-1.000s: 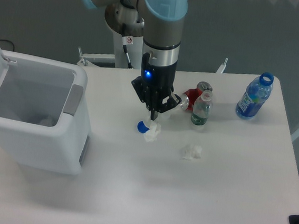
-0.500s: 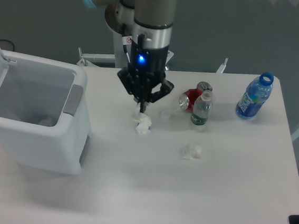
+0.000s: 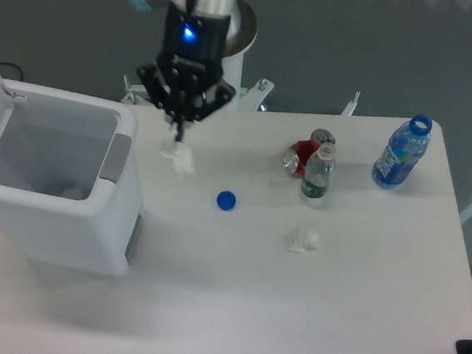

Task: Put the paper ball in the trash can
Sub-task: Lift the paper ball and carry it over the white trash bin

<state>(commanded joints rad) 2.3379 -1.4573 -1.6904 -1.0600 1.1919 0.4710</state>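
The tool point(image 3: 179, 130) carried the paper ball point(image 3: 178, 156) left toward the trash can point(image 3: 111, 215).

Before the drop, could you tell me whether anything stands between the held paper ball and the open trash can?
Nothing visible does. The gripper holds the paper ball just right of the trash can, whose lid is up; the blue cap lies off to the right.

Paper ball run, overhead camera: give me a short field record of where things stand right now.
claw: above the table's left rear, right of the bin, shut on the paper ball
paper ball: hanging from the claw, not yet over the bin opening
trash can: at the table's left edge, lid open
second paper wad: lying on the table, untouched
blue bottle cap: on the table
other items: red can, small clear bottle, blue bottle
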